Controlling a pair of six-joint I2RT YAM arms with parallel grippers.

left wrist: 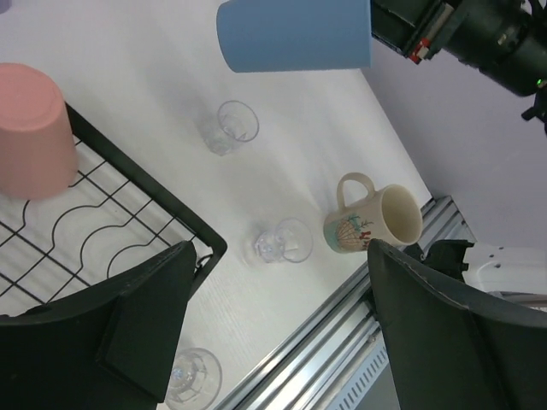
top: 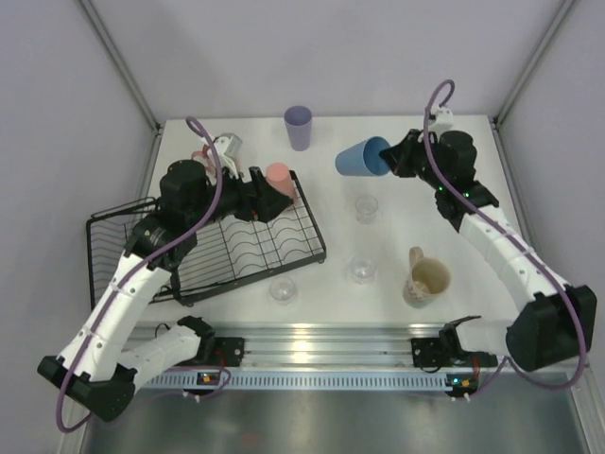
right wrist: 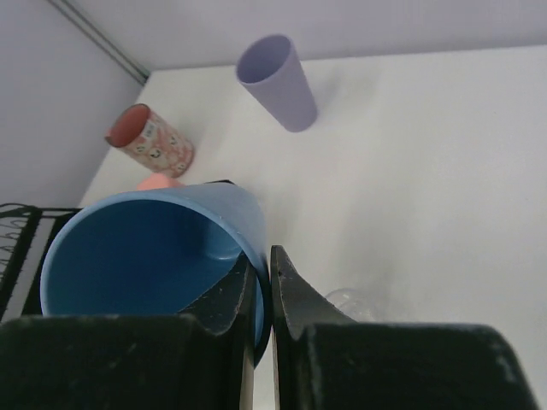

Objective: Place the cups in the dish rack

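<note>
Right gripper [top: 391, 157] pinched tight on the rim of the blue plastic tumbler [top: 361, 159], tipped sideways, upper centre-right. Left gripper [top: 269, 197] gapes empty over the black wire dish rack [top: 317, 241], left. Step: carrying. Next likely: hand the tumbler to the left gripper.

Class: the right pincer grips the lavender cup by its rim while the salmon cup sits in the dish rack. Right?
No: the right pincer grips the blue cup by its rim, as the right wrist view shows; the lavender cup stands untouched. The rest holds.
</note>
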